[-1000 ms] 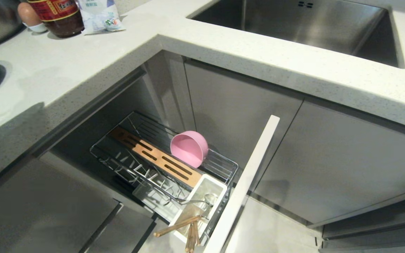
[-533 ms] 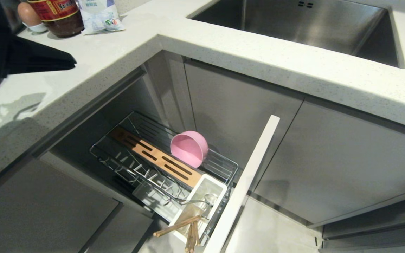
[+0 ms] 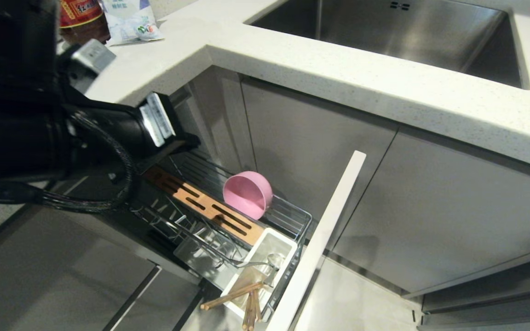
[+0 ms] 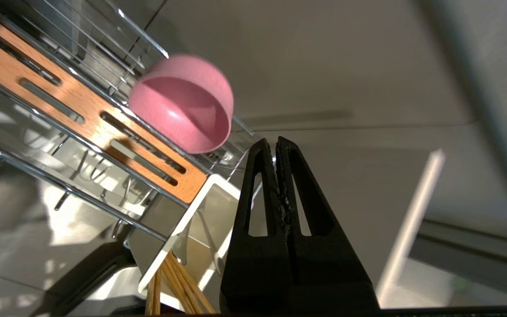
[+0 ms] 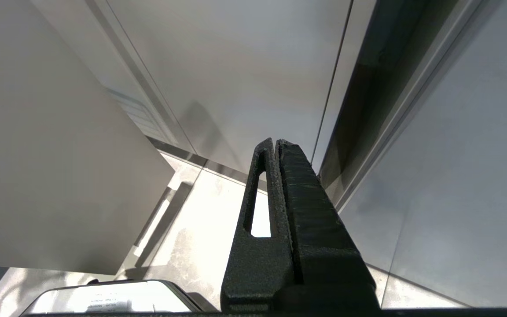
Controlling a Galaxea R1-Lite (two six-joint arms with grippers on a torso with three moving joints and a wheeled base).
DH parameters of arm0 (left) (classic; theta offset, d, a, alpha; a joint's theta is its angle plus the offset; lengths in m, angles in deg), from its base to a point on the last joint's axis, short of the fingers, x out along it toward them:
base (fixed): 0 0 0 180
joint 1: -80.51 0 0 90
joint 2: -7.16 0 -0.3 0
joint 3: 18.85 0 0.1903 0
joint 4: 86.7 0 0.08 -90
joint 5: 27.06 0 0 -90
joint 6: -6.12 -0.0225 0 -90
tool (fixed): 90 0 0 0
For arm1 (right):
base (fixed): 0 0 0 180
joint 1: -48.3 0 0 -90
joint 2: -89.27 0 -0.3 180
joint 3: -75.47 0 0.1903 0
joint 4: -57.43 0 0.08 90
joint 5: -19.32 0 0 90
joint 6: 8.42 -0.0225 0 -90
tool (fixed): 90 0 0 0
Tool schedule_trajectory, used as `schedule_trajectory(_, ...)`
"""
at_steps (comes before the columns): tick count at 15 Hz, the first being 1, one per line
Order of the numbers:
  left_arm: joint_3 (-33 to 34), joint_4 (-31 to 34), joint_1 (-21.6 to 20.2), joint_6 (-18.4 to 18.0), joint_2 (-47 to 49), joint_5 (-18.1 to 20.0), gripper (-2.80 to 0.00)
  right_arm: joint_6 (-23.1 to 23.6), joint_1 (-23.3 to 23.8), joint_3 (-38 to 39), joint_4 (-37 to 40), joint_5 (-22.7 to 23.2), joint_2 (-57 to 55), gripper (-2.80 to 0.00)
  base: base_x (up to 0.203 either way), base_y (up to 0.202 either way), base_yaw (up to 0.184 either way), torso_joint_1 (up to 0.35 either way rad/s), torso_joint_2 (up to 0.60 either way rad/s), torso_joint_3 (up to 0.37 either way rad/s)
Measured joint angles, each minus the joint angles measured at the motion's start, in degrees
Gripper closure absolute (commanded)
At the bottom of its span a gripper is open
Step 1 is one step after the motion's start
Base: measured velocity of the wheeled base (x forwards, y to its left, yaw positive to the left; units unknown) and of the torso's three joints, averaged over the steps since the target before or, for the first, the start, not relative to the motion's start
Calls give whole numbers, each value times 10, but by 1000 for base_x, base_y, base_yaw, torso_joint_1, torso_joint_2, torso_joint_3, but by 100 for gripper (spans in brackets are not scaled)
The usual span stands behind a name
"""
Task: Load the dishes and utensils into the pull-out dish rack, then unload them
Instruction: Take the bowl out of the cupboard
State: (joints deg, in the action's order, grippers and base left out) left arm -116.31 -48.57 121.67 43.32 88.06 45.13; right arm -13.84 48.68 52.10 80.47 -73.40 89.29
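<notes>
Fingers of the left gripper (image 4: 275,143) are pressed together, holding nothing, up in the open air over the back end of the rack (image 3: 288,209). Just ahead of its tips and lower lies the pink bowl (image 3: 248,193), tipped on its side against the far wire edge. Past the bowl, chopsticks (image 3: 233,295) poke out over the white caddy (image 3: 288,257) rim. The right gripper (image 5: 275,143) is pressed together too, hanging in the open air in front of the cabinets.

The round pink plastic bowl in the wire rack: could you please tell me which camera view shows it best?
The left wrist view shows the round pink plastic bowl best: close and large, tipped on its side, its hollow visible. The head view shows the bowl whole but smaller. The right wrist view shows none of it.
</notes>
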Motion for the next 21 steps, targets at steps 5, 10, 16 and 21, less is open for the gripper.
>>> schedule_trajectory(5, 62, -69, 20, -18, 73, -25, 0, 0, 0, 0, 0, 0, 0, 0, 0, 0, 0, 0, 0, 0)
schedule_trajectory(10, 77, -92, 19, -18, 136, -32, -280, 0, 0, 0, 0, 0, 0, 0, 0, 0, 0, 0, 0, 0)
schedule_trajectory(16, 74, -118, 13, -22, 181, -39, -280, 0, 0, 0, 0, 0, 0, 0, 0, 0, 0, 0, 0, 0)
schedule_trajectory(21, 40, -162, -2, -63, 228, -39, -280, 0, 0, 0, 0, 0, 0, 0, 0, 0, 0, 0, 0, 0)
